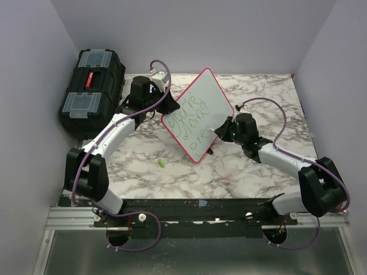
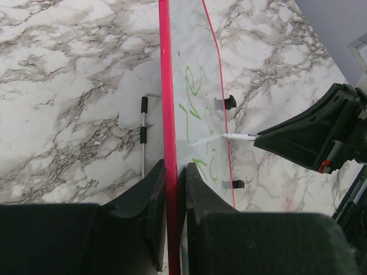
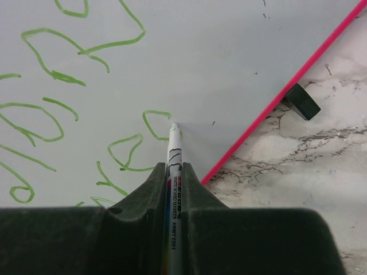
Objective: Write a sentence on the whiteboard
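Far to the left of the whiteboard (image 1: 202,106), against the side wall, sat a black toolbox (image 1: 92,86) with clear lid compartments. Between the toolbox and the whiteboard reached the left gripper (image 2: 171,175). Its jaws were clenched on the whiteboard's red-pink frame at the left edge, one finger on each face. On the whiteboard's unwritten side, near the frame, a thin metal rod (image 2: 143,134) with two black sleeves showed against the marble table (image 1: 246,172). To the left of the whiteboard's near corner, apart from it, lay a small green piece (image 1: 161,164).

The whiteboard itself was at mid-table, tipped up off the marble and turned so that it showed as a diamond from above. On its face ran the sentence (image 1: 194,117), green lettering in three lines, roughly "you're doing great", with the last letters hard to read.

At the whiteboard's right side, a white marker (image 3: 174,146) had its tip against the white face, beside a green loop of the lowest line. The right gripper (image 3: 175,172) was clamped tight on that marker. Just past the whiteboard's frame there, a small black block (image 3: 302,101) sat on the marble.
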Controlling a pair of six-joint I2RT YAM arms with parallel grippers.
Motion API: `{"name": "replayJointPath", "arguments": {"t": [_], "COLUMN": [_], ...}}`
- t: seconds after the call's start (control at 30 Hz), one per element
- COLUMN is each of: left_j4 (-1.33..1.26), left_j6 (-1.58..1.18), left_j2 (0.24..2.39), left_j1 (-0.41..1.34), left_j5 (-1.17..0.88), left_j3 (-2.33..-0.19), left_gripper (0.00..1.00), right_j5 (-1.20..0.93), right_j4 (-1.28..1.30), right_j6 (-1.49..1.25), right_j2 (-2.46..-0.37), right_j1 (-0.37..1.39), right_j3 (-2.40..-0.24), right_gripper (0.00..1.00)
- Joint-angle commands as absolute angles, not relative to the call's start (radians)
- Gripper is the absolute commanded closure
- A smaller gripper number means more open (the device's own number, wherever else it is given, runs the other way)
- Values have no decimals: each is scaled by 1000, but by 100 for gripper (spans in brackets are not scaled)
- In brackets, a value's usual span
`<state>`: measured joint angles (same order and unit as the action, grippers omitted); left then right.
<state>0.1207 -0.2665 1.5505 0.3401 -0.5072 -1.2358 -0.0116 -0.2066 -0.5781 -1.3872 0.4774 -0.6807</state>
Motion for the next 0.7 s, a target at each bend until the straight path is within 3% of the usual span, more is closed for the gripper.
{"name": "replayJointPath", "arguments": {"t": [0.0, 0.67], "left_j4": [242, 245], "left_j6": [-168, -164], "left_j2": [1589, 1588], "left_j1": [386, 386], "left_j5": [-558, -558], "left_j3": [-1208, -1212], "left_gripper": [100, 100], "right_j5": [-41, -58], "right_j4": [-203, -227], "right_j6": [-580, -580], "right_j2": [-1431, -1424], "right_j1": [491, 491], "right_j3": [-722, -699], "right_gripper": [99, 99]}}
